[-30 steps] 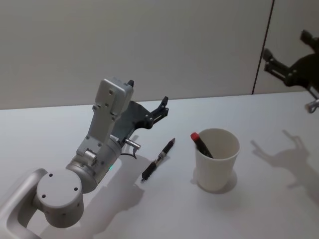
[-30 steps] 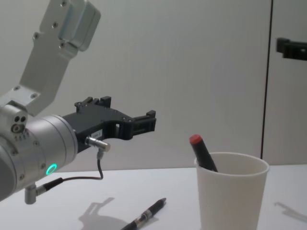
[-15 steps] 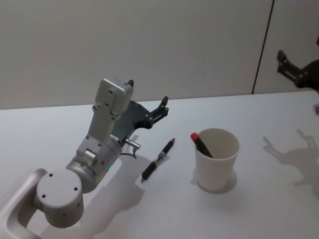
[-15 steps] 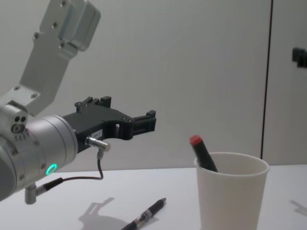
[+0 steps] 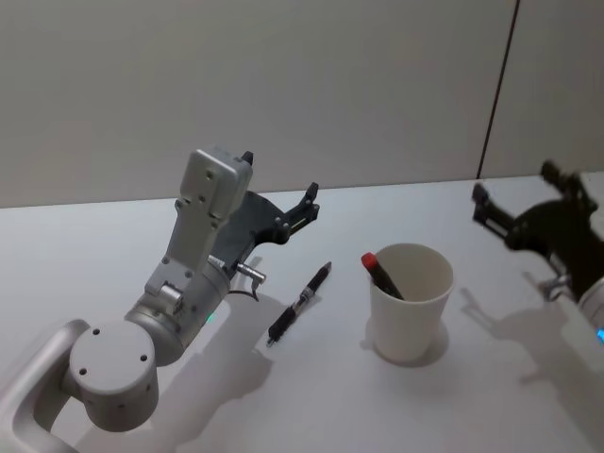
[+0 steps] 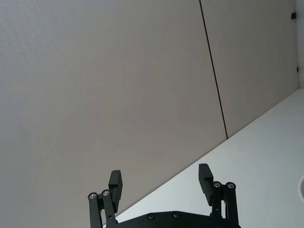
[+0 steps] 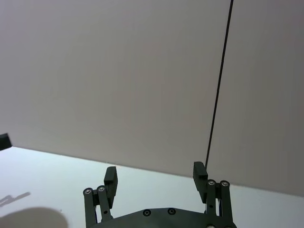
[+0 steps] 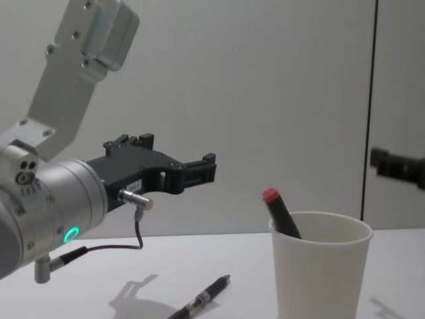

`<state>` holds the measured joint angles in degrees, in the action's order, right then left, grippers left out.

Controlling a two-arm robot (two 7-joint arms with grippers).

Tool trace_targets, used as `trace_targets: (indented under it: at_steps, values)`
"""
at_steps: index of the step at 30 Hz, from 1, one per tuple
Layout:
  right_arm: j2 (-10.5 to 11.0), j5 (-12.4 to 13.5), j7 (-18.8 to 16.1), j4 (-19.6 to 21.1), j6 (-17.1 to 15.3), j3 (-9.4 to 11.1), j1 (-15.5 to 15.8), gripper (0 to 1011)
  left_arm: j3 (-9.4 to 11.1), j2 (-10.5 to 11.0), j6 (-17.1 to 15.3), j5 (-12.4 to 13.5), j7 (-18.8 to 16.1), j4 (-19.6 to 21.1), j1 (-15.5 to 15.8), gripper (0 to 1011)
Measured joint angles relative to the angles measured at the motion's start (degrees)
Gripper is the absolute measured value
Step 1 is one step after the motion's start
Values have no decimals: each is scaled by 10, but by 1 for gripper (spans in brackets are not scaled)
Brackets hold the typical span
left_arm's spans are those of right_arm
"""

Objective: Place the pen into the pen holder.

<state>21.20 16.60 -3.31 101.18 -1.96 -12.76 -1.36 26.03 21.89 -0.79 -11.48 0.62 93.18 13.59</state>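
left pincer point(image 6: 160, 170) spread apart | behind: pale wall point(image 6: 95, 71), dark seam point(image 6: 213, 71) | below: white tabletop point(image 6: 266, 156)

The white tabletop point(image 5: 104, 236) fills the lower half of the head view. A black pen point(image 5: 299, 304) lies flat on it near the middle. A white paper cup point(image 5: 410, 307) stands upright right of the pen, not touching it.

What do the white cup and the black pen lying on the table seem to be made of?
The white cup looks like matte paper: a thin wall, a rolled rim, no shine. The black pen, lying on the table to the cup's left, seems to be dark plastic with a pale, perhaps metal, band near its middle. The look alone does not settle this.
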Motion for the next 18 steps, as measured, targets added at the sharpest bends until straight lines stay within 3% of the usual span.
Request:
trace_targets:
  at_steps: [5,18]
  values:
    - [-16,-1,-4,0,0,-1,19,1001,0,0,0,0,0,0,0,1001]
    - [-18,-2,-5,1,0,-2,22,1001,0,0,0,0,0,0,0,1001]
